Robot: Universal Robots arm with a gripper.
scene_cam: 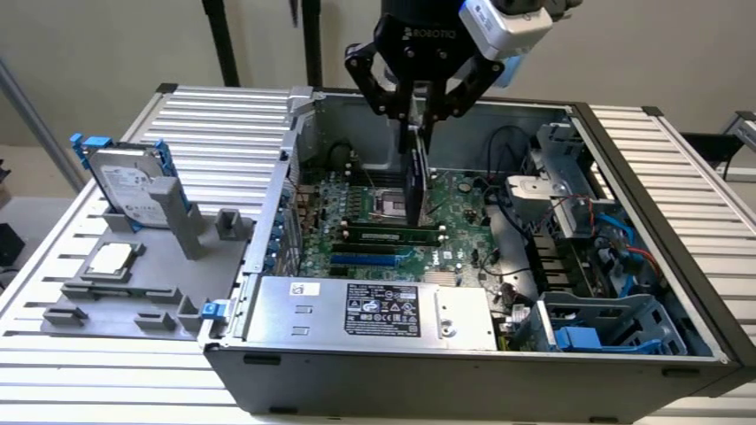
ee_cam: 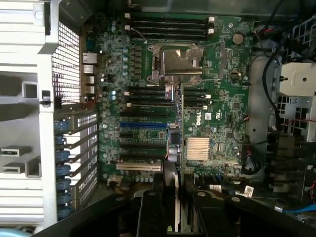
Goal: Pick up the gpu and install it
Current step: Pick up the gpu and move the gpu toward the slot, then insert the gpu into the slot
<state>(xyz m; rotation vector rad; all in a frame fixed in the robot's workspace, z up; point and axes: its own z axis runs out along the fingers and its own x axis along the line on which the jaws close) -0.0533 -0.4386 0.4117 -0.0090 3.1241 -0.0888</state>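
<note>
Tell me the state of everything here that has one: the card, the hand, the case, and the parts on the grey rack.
gpu: held upright on edge over the motherboard; seated or not, cannot tell.
hand: shut on the gpu's top edge.
computer case: open, insides exposed.
hard drive: standing upright in the grey rack.
processor chip: lying flat on the rack.

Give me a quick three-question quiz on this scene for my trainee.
1. True or false: the gripper holds the gpu upright inside the open case.
2. Where is the hard drive? A in the case; B on the grey fixture, exterior view's left; C in the gripper.
3. Which small square silver part lies on that fixture?
Key: 1 true; 2 B; 3 the processor chip.
</note>
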